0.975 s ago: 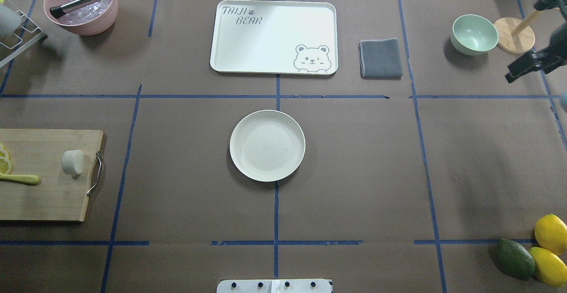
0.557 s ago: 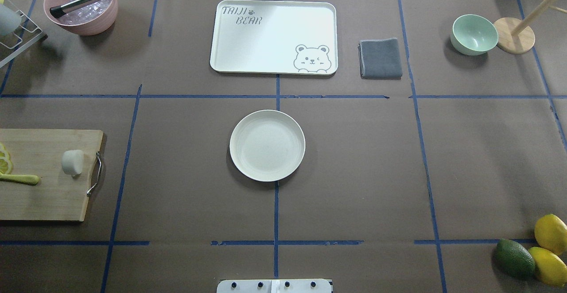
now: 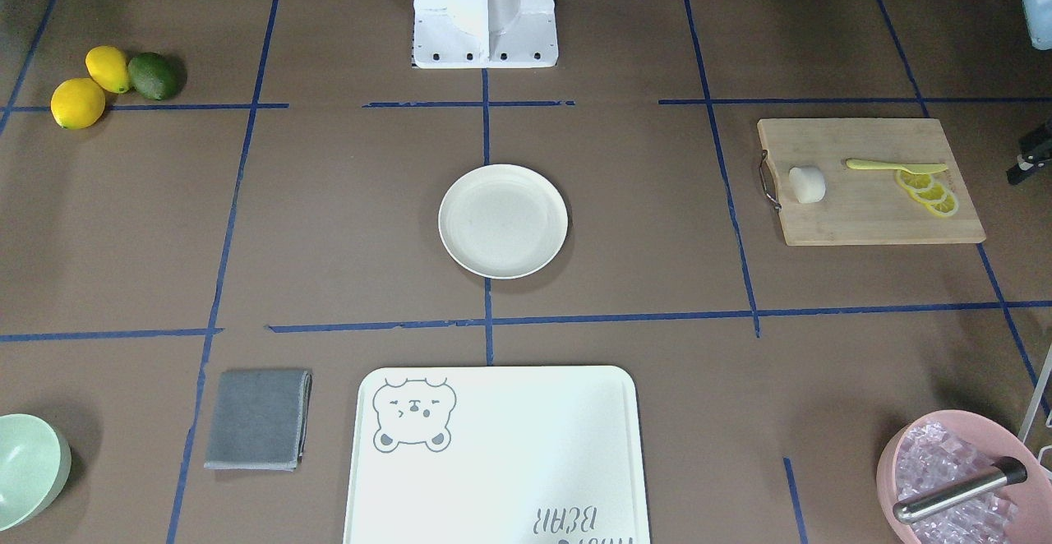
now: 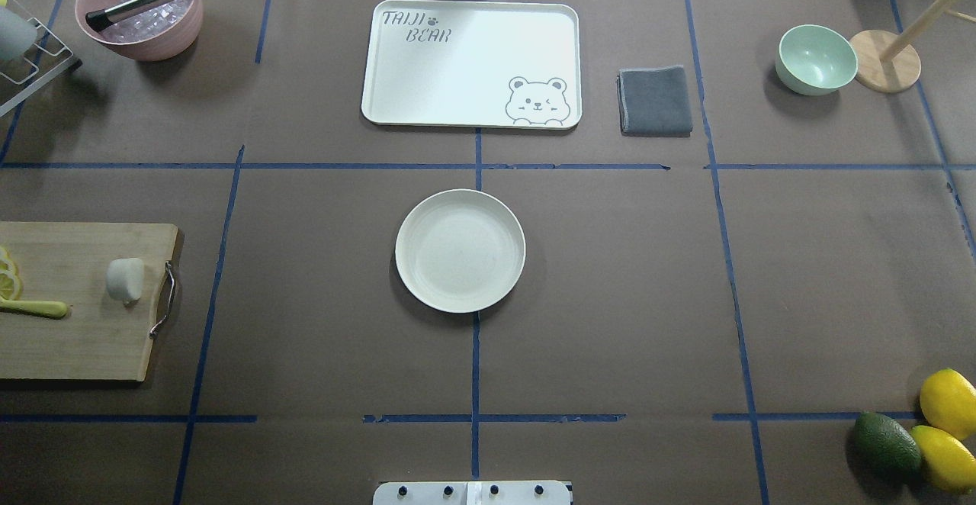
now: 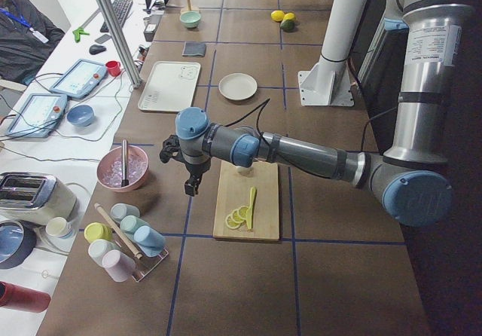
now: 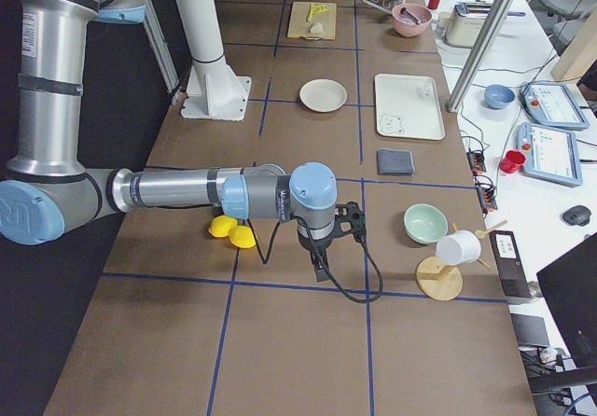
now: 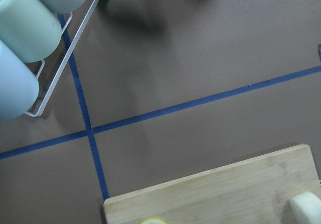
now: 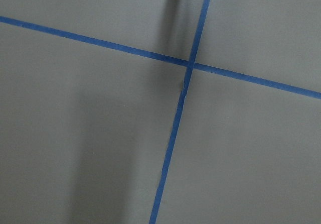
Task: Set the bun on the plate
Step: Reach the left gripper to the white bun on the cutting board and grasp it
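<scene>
— Where is the bun (image 4: 124, 279)?
— You'll find it lying on the cutting board (image 4: 76, 337), near its handle end, apart from the lemon slices (image 4: 8, 276). The plate (image 4: 460, 251) sits mid-table, well apart from it.
— And the claws?
— The left claw (image 5: 191, 187) hangs over the table between that board and the pink bowl (image 5: 102, 176); the right claw (image 6: 320, 269) hangs over the table near the green bowl (image 6: 425, 223). You can't tell from these views whether either is open or closed.

I see the small off-white bun (image 4: 125, 279) near my left end effector (image 5: 193, 187); the round cream plate (image 4: 460, 251) lies empty, well apart from it.
</scene>
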You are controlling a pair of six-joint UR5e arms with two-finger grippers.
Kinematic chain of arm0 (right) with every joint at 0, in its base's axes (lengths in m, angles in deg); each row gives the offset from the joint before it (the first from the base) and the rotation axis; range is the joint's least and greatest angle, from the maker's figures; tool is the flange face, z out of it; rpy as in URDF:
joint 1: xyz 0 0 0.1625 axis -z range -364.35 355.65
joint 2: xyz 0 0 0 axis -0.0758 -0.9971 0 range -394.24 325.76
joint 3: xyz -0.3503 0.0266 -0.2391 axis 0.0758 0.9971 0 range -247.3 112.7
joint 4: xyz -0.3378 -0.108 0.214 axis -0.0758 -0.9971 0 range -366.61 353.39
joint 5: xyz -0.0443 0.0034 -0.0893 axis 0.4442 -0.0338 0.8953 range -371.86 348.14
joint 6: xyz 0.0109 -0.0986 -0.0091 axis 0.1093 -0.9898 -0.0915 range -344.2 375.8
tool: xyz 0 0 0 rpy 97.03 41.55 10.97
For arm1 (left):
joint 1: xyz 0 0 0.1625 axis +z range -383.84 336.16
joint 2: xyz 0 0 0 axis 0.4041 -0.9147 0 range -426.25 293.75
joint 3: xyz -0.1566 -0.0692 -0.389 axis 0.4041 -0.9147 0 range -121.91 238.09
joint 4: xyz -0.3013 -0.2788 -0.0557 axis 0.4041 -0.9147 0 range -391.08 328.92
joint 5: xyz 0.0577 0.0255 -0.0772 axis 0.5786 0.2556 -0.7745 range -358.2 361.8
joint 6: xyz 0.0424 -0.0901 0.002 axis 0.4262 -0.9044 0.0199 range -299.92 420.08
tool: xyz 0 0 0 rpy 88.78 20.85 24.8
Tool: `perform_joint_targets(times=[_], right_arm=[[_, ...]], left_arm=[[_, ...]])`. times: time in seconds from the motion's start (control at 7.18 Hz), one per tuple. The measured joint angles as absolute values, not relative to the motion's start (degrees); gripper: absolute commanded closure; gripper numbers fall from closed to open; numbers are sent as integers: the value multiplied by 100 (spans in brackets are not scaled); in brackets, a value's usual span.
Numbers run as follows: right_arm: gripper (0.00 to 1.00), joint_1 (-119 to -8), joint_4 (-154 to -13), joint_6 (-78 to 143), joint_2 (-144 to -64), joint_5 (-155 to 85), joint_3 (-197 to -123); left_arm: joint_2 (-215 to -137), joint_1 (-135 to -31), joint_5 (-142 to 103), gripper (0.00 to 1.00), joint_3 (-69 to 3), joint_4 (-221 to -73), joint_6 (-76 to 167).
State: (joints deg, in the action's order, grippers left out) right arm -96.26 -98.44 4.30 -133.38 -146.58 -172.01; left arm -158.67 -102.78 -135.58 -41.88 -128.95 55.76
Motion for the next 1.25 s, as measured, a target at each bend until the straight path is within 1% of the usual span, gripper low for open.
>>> perform_joint_targets(times=[0.28, 0.7, 1.11, 1.25], right_arm=[[0, -9629, -9838, 469, -13366, -14667, -17223], [0, -9631, -9837, 480, -13380, -14651, -17225], [0, -9636, -9837, 481, -13382, -14653, -17229], [0, -9635, -9837, 481, -13382, -14651, -17229]], left_arm=[[-15880, -9282, -13338, 0, -4249, -13577, 4101], [-15703, -7838, -12128, 0, -4258, -14585, 1557], [-15300, -7267, -11836, 0, -4251, -15250, 679], [-15276, -7171, -11815, 33, -4254, -15283, 630]])
